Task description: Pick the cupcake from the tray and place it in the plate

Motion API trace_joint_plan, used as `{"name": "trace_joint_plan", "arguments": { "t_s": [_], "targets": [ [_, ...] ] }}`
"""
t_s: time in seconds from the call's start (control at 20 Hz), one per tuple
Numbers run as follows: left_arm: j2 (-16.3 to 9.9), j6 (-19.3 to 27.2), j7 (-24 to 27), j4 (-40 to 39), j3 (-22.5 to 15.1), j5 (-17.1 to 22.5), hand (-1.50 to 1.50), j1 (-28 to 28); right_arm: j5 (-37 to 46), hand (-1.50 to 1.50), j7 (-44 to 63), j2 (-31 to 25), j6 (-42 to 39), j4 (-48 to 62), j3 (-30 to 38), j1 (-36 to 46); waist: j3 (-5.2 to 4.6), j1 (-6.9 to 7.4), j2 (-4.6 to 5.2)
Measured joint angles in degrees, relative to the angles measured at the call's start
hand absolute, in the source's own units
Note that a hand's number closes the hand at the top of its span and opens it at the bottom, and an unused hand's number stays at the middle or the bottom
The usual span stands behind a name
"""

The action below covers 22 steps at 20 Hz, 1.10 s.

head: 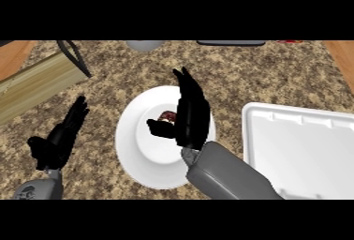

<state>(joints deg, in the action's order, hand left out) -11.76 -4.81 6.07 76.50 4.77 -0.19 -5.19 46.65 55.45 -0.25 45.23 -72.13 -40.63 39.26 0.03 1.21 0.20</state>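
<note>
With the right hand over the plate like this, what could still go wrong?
1. The cupcake sits between the right hand's thumb and fingers over the white plate; pulling away could tip it.
2. The tray lies close beside the right forearm, so a sideways retreat might bump it.

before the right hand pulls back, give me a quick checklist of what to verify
1. Cupcake is over the plate, not the tray: ok, it shows above the plate's middle.
2. Cupcake rests on the plate surface: cannot tell, the right hand hides its base.
3. Cupcake upright: cannot tell, only a small part shows beside the thumb.
4. Right hand's hold: thumb and fingers appear open, not closed around the cupcake: ok.
5. Left hand out of the way: ok, it is open at the view's left, apart from the plate.
6. Withdrawal path: not clear sideways, the tray lies to the right, close beside the forearm.
</note>
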Motion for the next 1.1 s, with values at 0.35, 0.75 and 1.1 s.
{"name": "trace_joint_plan", "arguments": {
  "t_s": [0.35, 0.75, 1.1],
  "targets": [
    [-0.4, -0.3, 0.8, 0.2, 0.8, 0.4, 0.00, 1.2, -8.4, -1.50, -10.1, -3.0, 10.0, -10.7, 3.4, -10.8, 0.08, -1.08, -0.07],
    [0.0, -0.2, 1.6, 0.6, 1.0, 0.2, 0.00, 2.6, -28.7, -1.50, -31.4, -16.7, 14.3, -26.7, 3.6, -28.1, 0.13, -1.26, -0.07],
    [0.1, -0.2, 1.4, 1.1, 1.0, -0.2, 0.00, 2.7, -46.6, -1.50, -55.4, -23.5, 4.8, -28.7, 8.8, -39.9, 0.14, -1.36, -0.11]
  ]
}}
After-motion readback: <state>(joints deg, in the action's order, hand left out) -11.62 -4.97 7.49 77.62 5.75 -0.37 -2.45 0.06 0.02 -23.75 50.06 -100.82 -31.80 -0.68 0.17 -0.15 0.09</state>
